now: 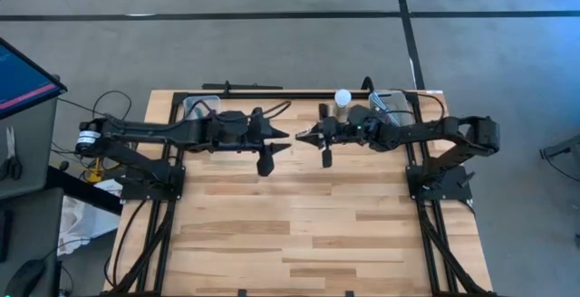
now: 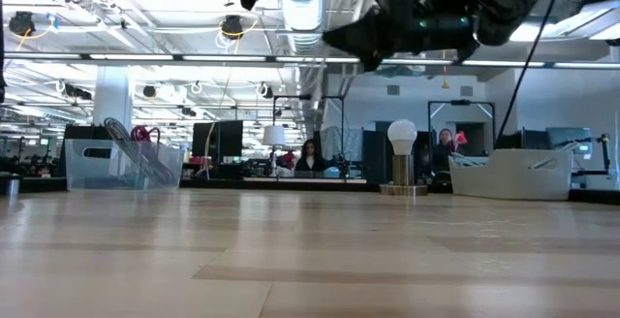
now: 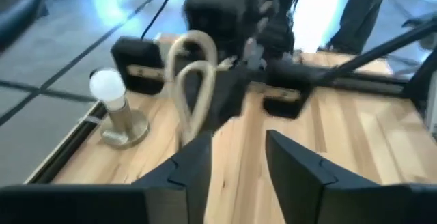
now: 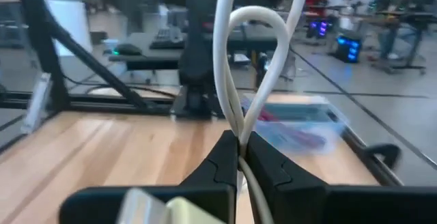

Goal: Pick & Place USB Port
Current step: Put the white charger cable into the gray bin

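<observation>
Pinched shut on a looped white cable (image 4: 240, 80) in the right end effector (image 4: 240, 157), held above the counter (image 1: 299, 234) opposite the parted, empty left end effector (image 3: 235, 159). Best carried to the white bin slowly, keeping the loop clear of the lamp (image 1: 343, 99) and releasing only once there.

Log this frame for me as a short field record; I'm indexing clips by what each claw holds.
table: wooden top, both arms raised above its far half
right claw: shut on a looped white cable
left claw: open, holding nothing, facing the right claw
white cable in left wrist view: loop hangs from the right claw
light bulb on stand: upright near the far edge
clear bin: far left corner, holds cables
white bin: far right corner
USB port: cannot tell
</observation>
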You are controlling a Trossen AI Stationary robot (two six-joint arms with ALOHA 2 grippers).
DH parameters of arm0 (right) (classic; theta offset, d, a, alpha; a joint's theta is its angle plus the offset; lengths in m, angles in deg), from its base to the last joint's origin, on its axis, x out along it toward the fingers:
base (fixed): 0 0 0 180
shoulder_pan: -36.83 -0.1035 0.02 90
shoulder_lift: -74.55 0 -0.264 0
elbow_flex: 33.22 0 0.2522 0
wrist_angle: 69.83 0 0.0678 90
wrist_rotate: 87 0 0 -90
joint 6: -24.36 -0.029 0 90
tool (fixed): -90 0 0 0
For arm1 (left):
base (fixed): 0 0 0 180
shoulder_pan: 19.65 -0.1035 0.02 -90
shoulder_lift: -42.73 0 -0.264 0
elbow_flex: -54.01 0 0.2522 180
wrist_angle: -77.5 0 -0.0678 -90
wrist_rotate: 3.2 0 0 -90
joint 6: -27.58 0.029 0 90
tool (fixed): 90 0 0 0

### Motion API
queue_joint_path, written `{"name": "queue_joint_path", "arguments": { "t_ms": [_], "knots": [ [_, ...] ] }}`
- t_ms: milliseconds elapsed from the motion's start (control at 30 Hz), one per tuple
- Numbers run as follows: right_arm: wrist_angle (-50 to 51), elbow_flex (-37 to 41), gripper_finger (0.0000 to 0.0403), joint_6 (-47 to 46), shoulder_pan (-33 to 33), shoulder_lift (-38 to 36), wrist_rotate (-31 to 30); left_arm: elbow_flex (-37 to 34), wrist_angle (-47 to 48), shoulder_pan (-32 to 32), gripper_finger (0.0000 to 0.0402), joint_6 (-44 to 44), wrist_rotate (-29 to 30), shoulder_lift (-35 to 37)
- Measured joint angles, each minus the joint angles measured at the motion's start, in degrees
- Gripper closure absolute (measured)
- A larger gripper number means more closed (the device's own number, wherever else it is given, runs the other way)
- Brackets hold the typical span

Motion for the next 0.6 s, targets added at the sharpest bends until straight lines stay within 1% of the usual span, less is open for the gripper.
{"name": "queue_joint_path", "arguments": {
  "t_ms": [100, 200, 367, 467, 600],
  "knots": [
    [1.82, 3.0, 0.0402, 1.29, 1.38, -3.1, -2.24, -1.46, -0.68, 0.56, 0.0246, 0.0, -0.01, 1.37],
    [5.37, 5.66, 0.0403, 2.81, 3.05, -8.62, -6.62, -3.66, -0.14, 0.86, 0.023, -0.05, -0.01, 2.39],
    [17.13, 9.27, 0.0403, 3.98, 5.33, -19.31, -15.61, -7.13, -0.51, 0.73, 0.0219, -0.2, 1.07, 6.15],
    [25.16, 10.23, 0.0403, 4.46, 6.41, -26.4, -21.97, -8.81, -0.04, 0.7, 0.022, -0.2, 3.03, 8.26],
    [36.66, 10.32, 0.0403, 4.42, 7.47, -34.66, -30.83, -10.73, -0.51, 0.7, 0.0226, -0.29, 3.72, 11.78]
  ]
}}
